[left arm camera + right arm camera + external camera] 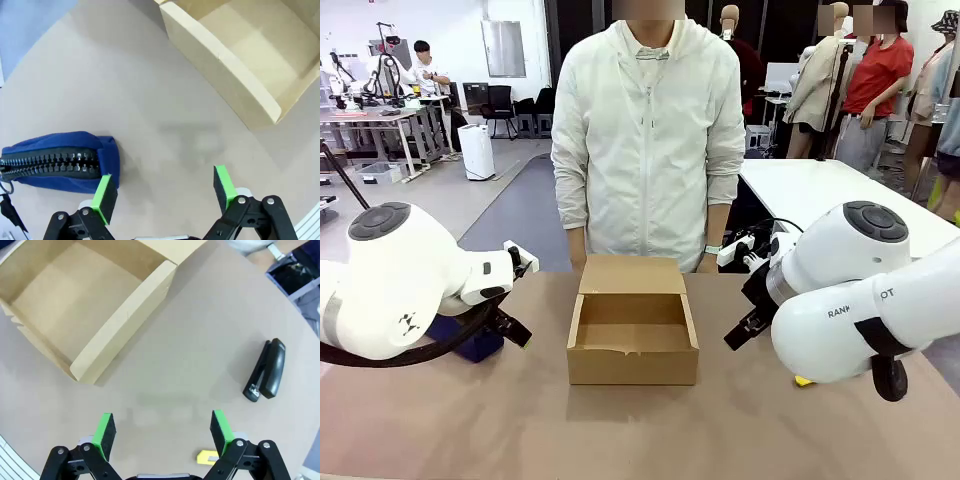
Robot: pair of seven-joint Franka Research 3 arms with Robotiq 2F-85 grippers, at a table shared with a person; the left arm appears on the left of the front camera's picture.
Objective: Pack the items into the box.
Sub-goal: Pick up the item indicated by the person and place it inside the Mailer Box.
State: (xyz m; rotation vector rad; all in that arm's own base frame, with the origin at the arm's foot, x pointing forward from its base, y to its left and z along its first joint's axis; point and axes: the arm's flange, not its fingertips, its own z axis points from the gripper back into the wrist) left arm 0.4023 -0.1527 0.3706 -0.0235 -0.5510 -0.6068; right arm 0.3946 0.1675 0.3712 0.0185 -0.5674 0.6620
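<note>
With the left gripper (165, 189) and right gripper (162, 430) both wide open and empty, the pouch (55, 162) just outside the left one's span, and the stapler (266, 370) and knife (206, 456) outside the right one's, a straight descent would likely close on nothing or shove them away from the box (220, 65) ahead.

A person (650, 150) in a white zipped jacket is standing at the far edge of the tan surface (640, 430), facing across it. Beyond the far right corner a white table (820, 185) is stretching away, and a red-shirted onlooker (875, 80) is standing past it. Far left, a white boxy unit (476, 152) is sitting on the floor.
</note>
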